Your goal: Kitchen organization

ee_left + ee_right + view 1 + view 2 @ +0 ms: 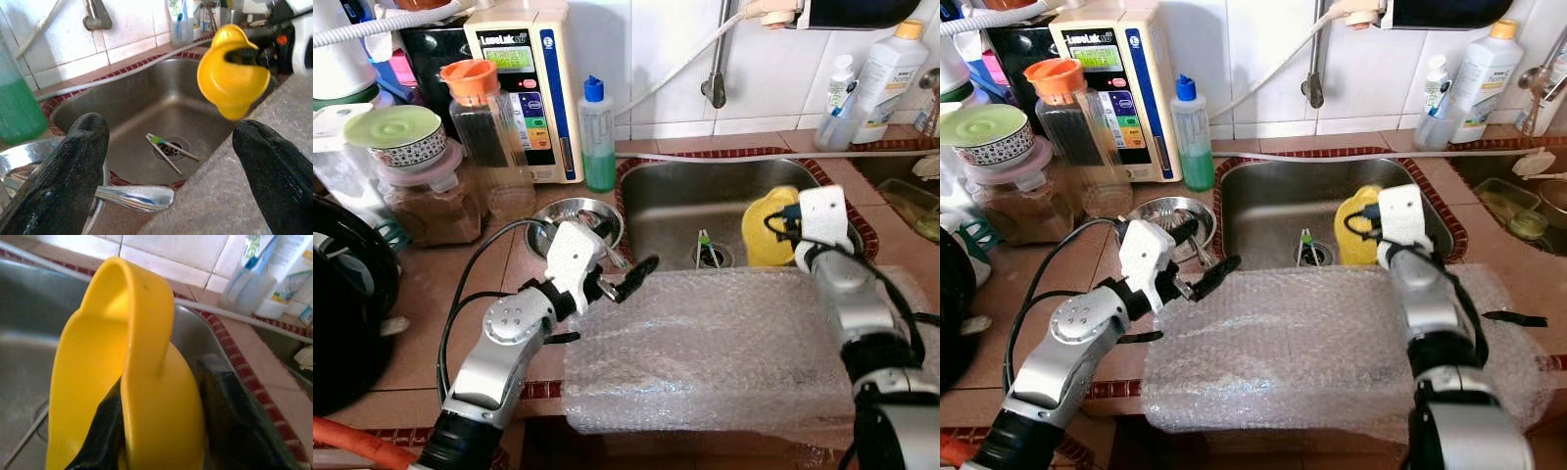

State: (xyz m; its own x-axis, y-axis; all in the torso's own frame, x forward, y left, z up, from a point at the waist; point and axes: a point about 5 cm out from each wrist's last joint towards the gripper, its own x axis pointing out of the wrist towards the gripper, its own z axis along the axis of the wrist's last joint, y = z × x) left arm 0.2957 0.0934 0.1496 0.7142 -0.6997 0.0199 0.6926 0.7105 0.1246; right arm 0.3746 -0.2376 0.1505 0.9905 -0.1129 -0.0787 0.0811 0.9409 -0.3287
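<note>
right gripper (781,223) has the yellow cup (769,230) clenched in its jaws, by the handle/rim it looks like, hanging over the right half of the sink (666,201), above the basin floor, not resting on anything. cup's long axis looks roughly upright, slightly tilted.

left gripper (628,277) hovers at the sink's near-left corner over the bubble wrap (705,343), jaws released and empty, pointing toward the cup; cup lies ahead and to its right, well apart. right arm is the one on it.

room: bubble wrap covers the table in front of the sink, flat and free. sticks (166,149) lie by the drain below. steel bowl (578,217) sits just beside the left gripper, soap bottle (597,137) behind it. likely next: carry the cup out over the near or right edge, w/ clearance from the sink rim.
</note>
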